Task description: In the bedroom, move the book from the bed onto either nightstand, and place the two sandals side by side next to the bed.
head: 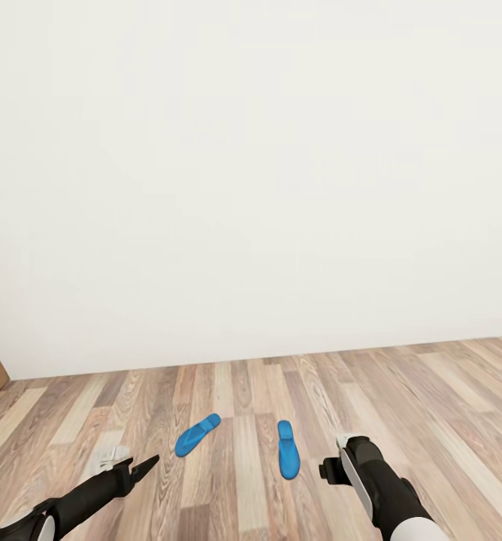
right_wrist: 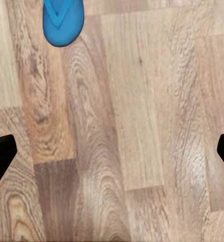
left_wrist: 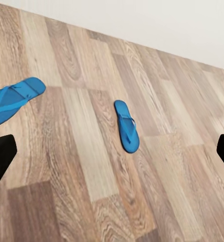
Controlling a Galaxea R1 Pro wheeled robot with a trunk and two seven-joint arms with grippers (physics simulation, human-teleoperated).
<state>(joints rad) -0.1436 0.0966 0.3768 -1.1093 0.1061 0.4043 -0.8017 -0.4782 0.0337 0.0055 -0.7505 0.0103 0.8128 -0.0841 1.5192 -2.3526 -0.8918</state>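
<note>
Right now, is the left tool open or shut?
Open: the left tool shows dark fingertips at opposite frame edges, a blue sandal on the floor between.

One blue sandal lies flat on the wood plank floor, cut by the frame edge. The right gripper is wide apart, with one dark fingertip at each side, above bare planks.
</note>
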